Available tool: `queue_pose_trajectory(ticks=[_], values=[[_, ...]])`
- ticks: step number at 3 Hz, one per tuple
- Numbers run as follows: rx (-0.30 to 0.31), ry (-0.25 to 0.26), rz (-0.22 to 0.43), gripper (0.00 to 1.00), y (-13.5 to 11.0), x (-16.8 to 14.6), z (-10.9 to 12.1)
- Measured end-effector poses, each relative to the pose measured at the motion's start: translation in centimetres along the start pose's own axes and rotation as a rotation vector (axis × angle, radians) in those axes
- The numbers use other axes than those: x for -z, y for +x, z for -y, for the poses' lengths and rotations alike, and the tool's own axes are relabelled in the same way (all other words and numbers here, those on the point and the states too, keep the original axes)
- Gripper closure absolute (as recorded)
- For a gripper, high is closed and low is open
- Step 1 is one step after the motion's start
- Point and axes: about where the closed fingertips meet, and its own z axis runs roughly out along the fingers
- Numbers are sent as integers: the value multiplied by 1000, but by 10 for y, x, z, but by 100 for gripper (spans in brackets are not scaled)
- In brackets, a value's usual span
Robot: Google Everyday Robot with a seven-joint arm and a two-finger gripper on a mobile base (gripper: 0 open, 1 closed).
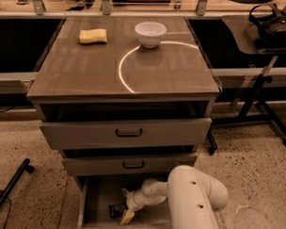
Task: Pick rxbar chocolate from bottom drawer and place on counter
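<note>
The bottom drawer (99, 192) of the cabinet is pulled out. A small black rxbar chocolate (116, 210) lies on its floor near the front. My gripper (124, 205) reaches down into this drawer from the right. It is open, with one finger behind the bar and the pale finger (126, 217) in front of it, so the bar's right end sits between them. My white arm (192, 198) covers the drawer's right side. The counter (158, 74), the glossy cabinet top with a thin white arc, is above.
A yellow sponge (93, 36) and a white bowl (150, 33) sit at the back of the counter. The two upper drawers (128, 133) stand slightly open above the gripper. A side table with a VR headset (273, 22) stands at the right, and a black leg (8, 192) lies on the floor at the left.
</note>
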Motion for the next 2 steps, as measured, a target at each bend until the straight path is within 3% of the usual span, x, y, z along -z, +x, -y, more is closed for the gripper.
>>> queue_pose_trajectory(ticks=[2], values=[[-7, -1, -13, 43, 0, -1, -2]])
